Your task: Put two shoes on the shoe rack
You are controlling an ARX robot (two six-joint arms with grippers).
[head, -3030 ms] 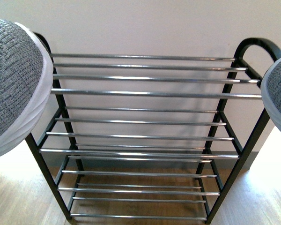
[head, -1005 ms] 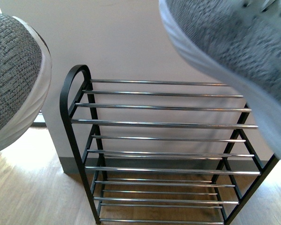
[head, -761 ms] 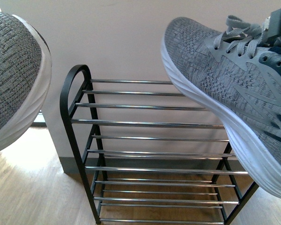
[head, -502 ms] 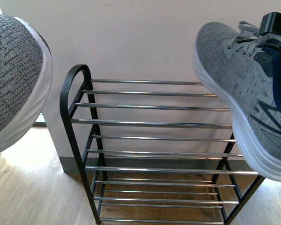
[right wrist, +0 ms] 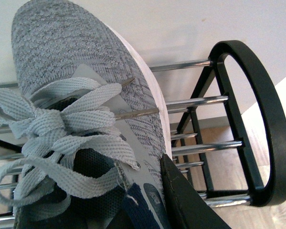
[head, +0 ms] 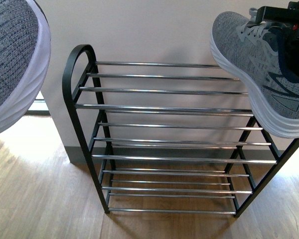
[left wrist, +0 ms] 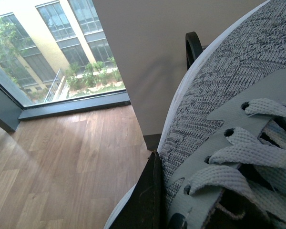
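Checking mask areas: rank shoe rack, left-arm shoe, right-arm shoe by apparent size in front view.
1. shoe rack
2. right-arm shoe
3. left-arm shoe; both shoes cropped and close to camera, order unsure.

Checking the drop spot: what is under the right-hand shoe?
The rack's top bars, bare where visible. The shoe hides the bars right beneath it, so contact cannot be judged.

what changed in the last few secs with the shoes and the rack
The right shoe swung in from the right edge of the front view and now hangs over the right end of the shoe rack, toe toward its back; whether the sole touches the top bars is unclear. The view itself shifted as well. Neither shoe was let go. The left shoe stays held off to the rack's left.
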